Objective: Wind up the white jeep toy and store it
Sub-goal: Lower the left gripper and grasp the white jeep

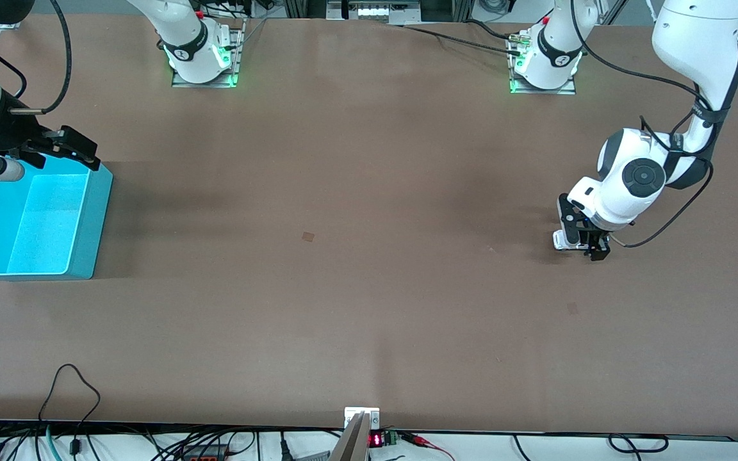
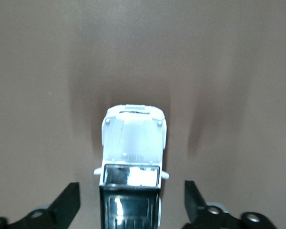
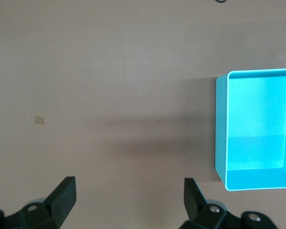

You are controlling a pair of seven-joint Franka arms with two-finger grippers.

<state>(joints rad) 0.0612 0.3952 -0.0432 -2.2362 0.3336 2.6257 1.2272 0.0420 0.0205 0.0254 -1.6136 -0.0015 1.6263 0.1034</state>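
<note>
The white jeep toy [image 2: 133, 138] stands on the brown table at the left arm's end, with its black roof between my left gripper's fingers. My left gripper [image 2: 131, 191] is down around it, open, with a gap of table showing on each side of the car. In the front view a bit of the jeep [image 1: 560, 240] shows white beside the left gripper [image 1: 585, 246]. My right gripper [image 1: 68, 148] hangs open and empty high above the table beside the teal bin [image 1: 93, 224] at the right arm's end, and that arm waits.
The teal bin [image 3: 220, 129] has nothing in it. Two small tan marks lie on the table, one [image 1: 308, 236] near the middle and one [image 1: 572, 308] nearer the front camera than the jeep. Cables run along the table's front edge.
</note>
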